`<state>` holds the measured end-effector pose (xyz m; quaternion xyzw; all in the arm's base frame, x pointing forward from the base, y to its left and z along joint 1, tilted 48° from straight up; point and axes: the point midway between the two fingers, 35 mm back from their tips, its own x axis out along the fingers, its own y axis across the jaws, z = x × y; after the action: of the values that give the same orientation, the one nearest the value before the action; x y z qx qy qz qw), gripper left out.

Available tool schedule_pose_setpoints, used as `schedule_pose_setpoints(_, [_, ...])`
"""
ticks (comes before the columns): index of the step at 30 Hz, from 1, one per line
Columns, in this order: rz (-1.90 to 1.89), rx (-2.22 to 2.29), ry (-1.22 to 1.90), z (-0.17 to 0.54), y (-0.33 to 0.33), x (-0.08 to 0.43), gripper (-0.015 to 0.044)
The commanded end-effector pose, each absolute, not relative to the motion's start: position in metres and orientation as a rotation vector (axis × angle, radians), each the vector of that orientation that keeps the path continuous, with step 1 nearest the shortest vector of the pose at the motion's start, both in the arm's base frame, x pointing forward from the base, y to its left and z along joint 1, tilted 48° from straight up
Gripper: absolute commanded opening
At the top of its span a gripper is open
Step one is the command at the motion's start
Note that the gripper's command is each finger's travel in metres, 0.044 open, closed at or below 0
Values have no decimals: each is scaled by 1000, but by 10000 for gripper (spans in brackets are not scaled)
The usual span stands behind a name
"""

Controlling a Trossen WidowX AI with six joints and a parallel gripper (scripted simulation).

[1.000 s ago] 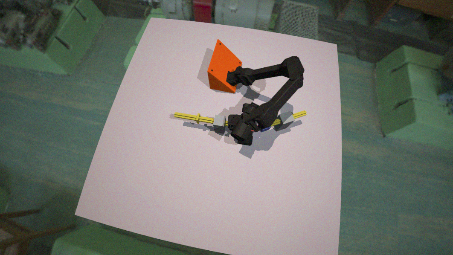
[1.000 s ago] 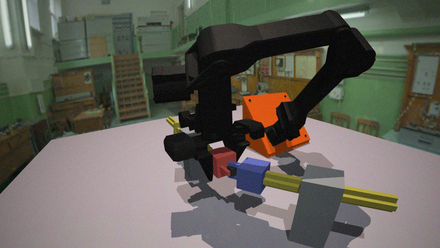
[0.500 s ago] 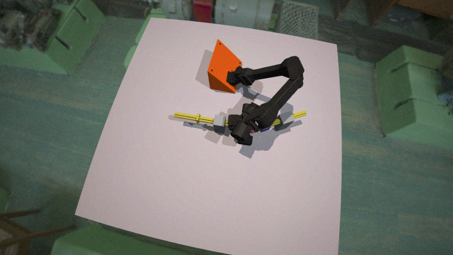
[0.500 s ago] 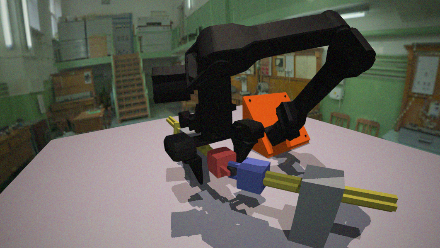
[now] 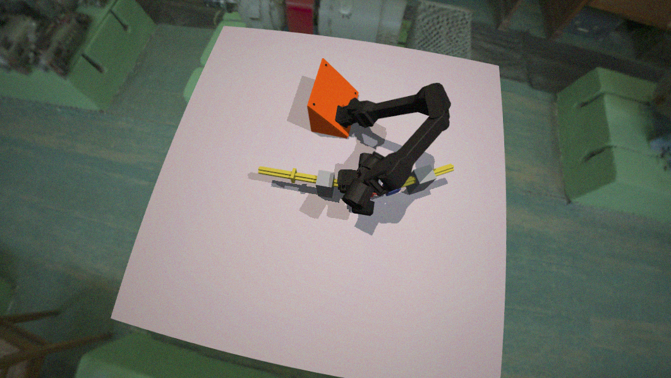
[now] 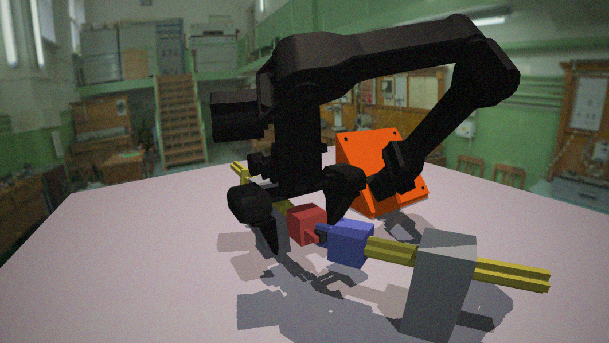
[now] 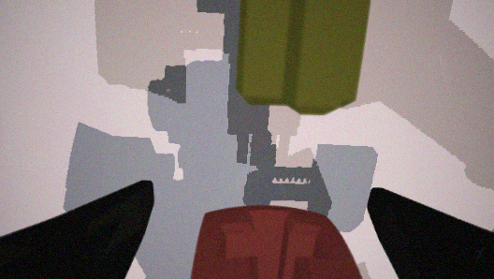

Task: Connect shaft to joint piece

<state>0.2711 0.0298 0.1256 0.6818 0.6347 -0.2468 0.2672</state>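
Note:
The red joint piece [image 6: 313, 219] [image 7: 271, 245] is hinged to a blue piece [image 6: 347, 245] [image 5: 393, 191] on the first yellow shaft [image 6: 511, 273] [image 5: 443, 169], which passes through a grey block [image 6: 441, 285] [image 5: 423, 176]. The second yellow shaft [image 5: 279, 172] [image 7: 301, 47] passes through another grey block [image 5: 325, 181]. In the wrist view its end stands apart from the red piece, whose slotted opening faces roughly toward it. My gripper [image 6: 304, 237] [image 7: 263, 196] is open. Its fingers stand wide on either side of the red piece, apart from it in the wrist view.
A yellow collar [image 5: 293, 175] sits on the second shaft beyond its block. An orange wedge [image 5: 328, 91] [image 6: 362, 149] stands behind the shafts at the arm's base. The arm hides much of the joint in the top view. Shadows cross the pink table top [image 5: 281, 281].

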Motion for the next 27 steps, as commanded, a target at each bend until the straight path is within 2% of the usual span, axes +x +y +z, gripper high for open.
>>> schedule_pose_setpoints(1, [-741,1780,1649,136,23,271,440])
schedule_pose_setpoints(14, [-823,1719,1559,150,12,269,440])
schedule_pose_setpoints(27, [-448,1511,1423,195,-42,266,440])
